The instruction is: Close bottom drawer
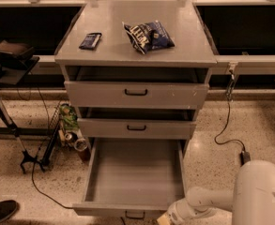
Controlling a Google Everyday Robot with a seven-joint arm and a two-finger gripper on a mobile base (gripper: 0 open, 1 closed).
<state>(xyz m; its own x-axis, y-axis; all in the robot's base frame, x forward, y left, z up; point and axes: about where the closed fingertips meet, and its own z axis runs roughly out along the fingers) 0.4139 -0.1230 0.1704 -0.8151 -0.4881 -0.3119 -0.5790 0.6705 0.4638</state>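
The bottom drawer point(135, 176) of the grey cabinet is pulled far out, its long deep tray showing nothing inside. Its low front panel point(123, 210) sits at the bottom edge of the camera view, with the small black loop handle point(134, 215) fully in view. My white arm point(207, 201) reaches in from the lower right, and its wrist end lies just right of the front panel. The gripper point(167, 219) is at the bottom edge of the view, next to the handle; most of it is out of view.
The top drawer point(136, 94) and middle drawer point(136, 127) sit slightly ajar. A blue snack bag point(148, 35) and a small dark packet point(90, 40) lie on the cabinet top. Cans and a wire rack point(65, 128) stand left of the cabinet. A black cable point(228, 125) runs across the floor on the right.
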